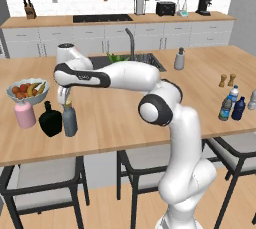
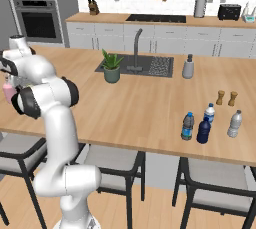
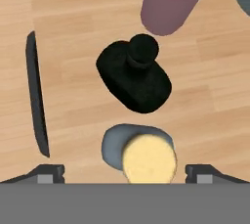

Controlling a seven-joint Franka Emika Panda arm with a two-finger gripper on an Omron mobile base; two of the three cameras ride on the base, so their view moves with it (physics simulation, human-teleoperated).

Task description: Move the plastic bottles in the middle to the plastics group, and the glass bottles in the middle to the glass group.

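Kitchen island, light wood top [image 1: 125, 118], with three stools tucked under its near edge; behind it a sink with tall faucet and a potted plant [image 2: 111, 66], then a back counter with cooktop, knife block, toaster and coffee maker. Item 1: grey-blue glass bottle [image 1: 69, 119], tan cap, upright on the wood, close beside the squat black bottle [image 1: 50, 119] at its 9 o'clock in the left base view, with the pale pink bottle [image 1: 24, 114] beyond; fruit bowl [image 1: 28, 91] at 11 o'clock of the group. Judged delivered to the glass group. Item 2: gripper [image 1: 65, 101], directly above the tan cap, claw spread wide, both tips standing clear on either side of the cap in the hand view, pinching nothing. Handling note: lift straight up until the tips clear the cap, no sideways drift, since the black bottle sits close enough to be knocked. Item 3: plastics end, at 3 o'clock of the island: navy bottle [image 2: 203, 130] and a blue-label clear bottle [image 2: 187, 126] near another labelled bottle [image 2: 209, 113] and a pale clear bottle [image 2: 234, 123]; two brown shakers [image 2: 226, 97] behind.
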